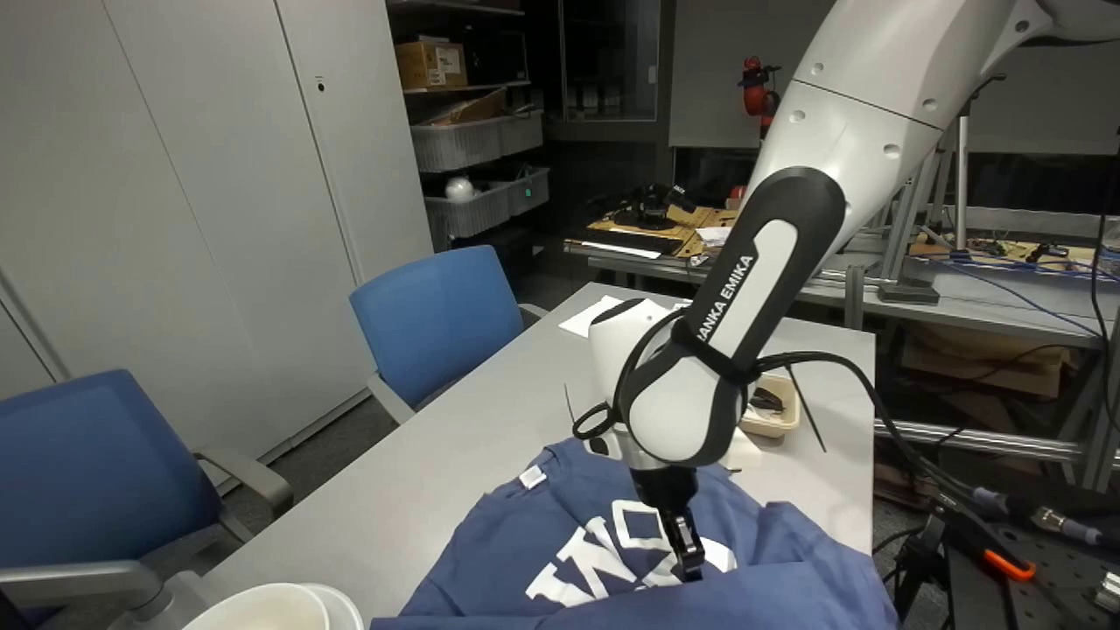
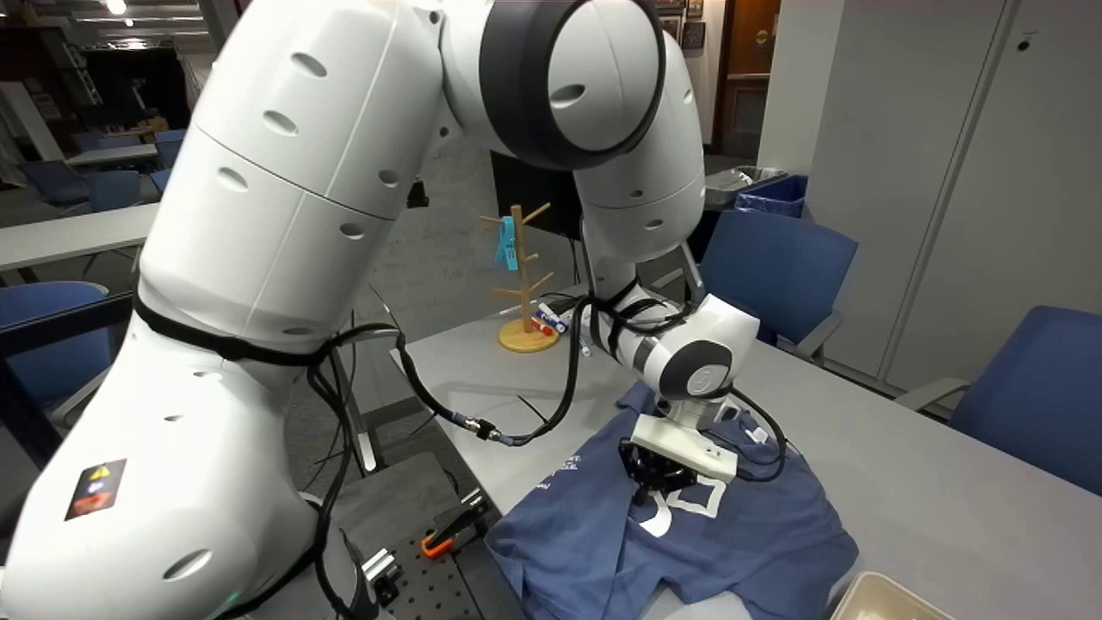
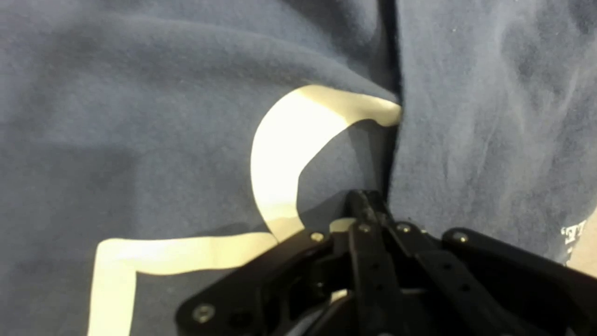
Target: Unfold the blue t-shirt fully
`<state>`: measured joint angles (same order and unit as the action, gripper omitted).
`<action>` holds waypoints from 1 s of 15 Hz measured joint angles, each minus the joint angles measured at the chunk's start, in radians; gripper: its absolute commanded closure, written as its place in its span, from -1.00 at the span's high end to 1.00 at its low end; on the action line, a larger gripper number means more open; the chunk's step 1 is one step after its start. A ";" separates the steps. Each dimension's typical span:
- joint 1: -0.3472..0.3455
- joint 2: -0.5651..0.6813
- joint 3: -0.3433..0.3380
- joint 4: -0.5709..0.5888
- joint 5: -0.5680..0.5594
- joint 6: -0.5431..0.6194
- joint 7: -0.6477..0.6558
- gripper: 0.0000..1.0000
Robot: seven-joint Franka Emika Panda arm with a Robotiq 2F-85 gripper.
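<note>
Blue t-shirt (image 2: 689,542), part-folded, on surface (image 2: 930,508) beneath my pincer (image 3: 369,200), tips together at fold edge; any cloth between, I cannot tell.

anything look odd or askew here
Yes, on the pale grey table: the navy-blue cloth t-shirt has a flap folded across its large white printed letters, hiding part of them. No spill or damage shows.

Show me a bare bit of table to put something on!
A long bare strip of table runs between the blue t-shirt and the blue chairs. A smaller patch, partly behind a cable, lies between the shirt and the wooden stand. Crowded: beside the stand, where markers lie, and on the shirt, where the gripper is.
</note>
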<state>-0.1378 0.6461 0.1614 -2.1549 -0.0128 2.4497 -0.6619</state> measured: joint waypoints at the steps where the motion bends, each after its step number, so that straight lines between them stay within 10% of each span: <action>1: 0.003 0.000 0.000 0.000 -0.003 0.000 0.004 -0.18; 9: 0.021 -0.007 0.000 0.002 -0.018 -0.037 0.011 0.98; 15: 0.021 -0.007 0.014 0.003 -0.016 -0.092 0.011 1.00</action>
<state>-0.1170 0.6389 0.1757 -2.1523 -0.0292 2.3577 -0.6513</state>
